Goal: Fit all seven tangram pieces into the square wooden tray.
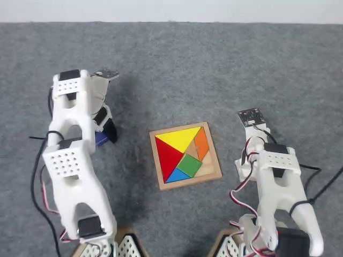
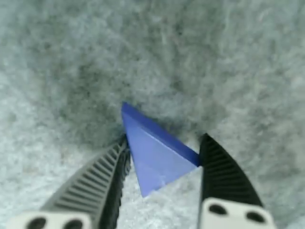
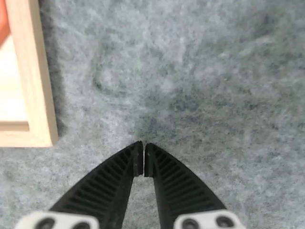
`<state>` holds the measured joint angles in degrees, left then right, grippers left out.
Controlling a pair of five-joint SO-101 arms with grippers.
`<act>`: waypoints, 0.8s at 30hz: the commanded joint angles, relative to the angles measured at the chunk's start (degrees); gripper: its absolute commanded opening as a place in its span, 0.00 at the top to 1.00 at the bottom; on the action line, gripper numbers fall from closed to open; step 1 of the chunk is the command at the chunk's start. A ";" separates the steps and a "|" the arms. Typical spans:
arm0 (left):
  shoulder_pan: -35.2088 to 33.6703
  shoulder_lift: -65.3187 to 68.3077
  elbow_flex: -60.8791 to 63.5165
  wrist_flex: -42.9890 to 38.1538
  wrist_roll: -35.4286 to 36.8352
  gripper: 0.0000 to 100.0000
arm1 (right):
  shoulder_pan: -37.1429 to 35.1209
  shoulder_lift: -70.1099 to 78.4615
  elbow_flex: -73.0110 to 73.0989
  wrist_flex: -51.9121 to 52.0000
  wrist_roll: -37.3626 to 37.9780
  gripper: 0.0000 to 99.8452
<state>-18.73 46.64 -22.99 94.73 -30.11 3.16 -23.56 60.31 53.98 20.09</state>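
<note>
A dark blue triangle (image 2: 157, 157) sits between the fingers of my left gripper (image 2: 164, 140), which is shut on it just above the grey felt. From above, this piece (image 1: 101, 138) peeks out beside the left arm, well left of the tray. The square wooden tray (image 1: 216, 155) lies mid-table and holds a yellow triangle (image 1: 177, 140), a red triangle (image 1: 166, 156), an orange piece (image 1: 202, 143), a green square (image 1: 189, 165) and a light blue triangle (image 1: 177, 175). My right gripper (image 3: 144, 145) is shut on nothing, just off the tray's corner (image 3: 35, 71).
Grey felt covers the whole table. Bare wood shows in the tray's near right corner (image 1: 208, 167). The right arm (image 1: 273, 160) stands right of the tray, the left arm (image 1: 72, 155) far to its left. Cables trail off both arms.
</note>
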 commanded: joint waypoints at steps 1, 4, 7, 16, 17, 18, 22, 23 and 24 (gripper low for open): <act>-0.62 1.05 -0.22 1.14 0.35 0.79 | 0.48 -0.75 -0.18 -1.01 0.53 0.97; -0.62 1.05 -0.22 1.14 -0.70 0.84 | 0.48 -0.75 -0.18 -1.01 0.53 0.97; -0.62 0.97 -0.22 1.49 -2.73 0.88 | 0.48 -0.75 -0.18 -1.01 0.53 0.97; -0.62 -6.33 -0.22 1.41 -2.90 0.94 | 0.48 -0.75 -0.18 -1.01 0.62 0.97; -1.05 -7.91 -0.22 1.58 -2.55 0.94 | 0.48 -0.75 -0.18 -1.01 0.62 0.97; -1.67 -10.02 -0.22 1.76 -2.37 0.94 | 0.48 -0.66 -0.18 -1.01 0.62 0.97; -10.81 -21.36 0.04 2.81 0.44 0.88 | 0.40 -0.31 -0.18 -1.01 0.62 0.97; -13.98 -23.91 0.04 2.81 0.09 0.87 | 0.22 -0.31 -0.18 -1.01 0.62 0.97; -17.23 -26.29 0.13 2.81 -0.97 0.86 | 0.13 -0.31 -0.18 -1.01 0.62 0.97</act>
<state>-27.60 30.90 -22.02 96.22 -30.46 3.16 -23.56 60.31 53.98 20.09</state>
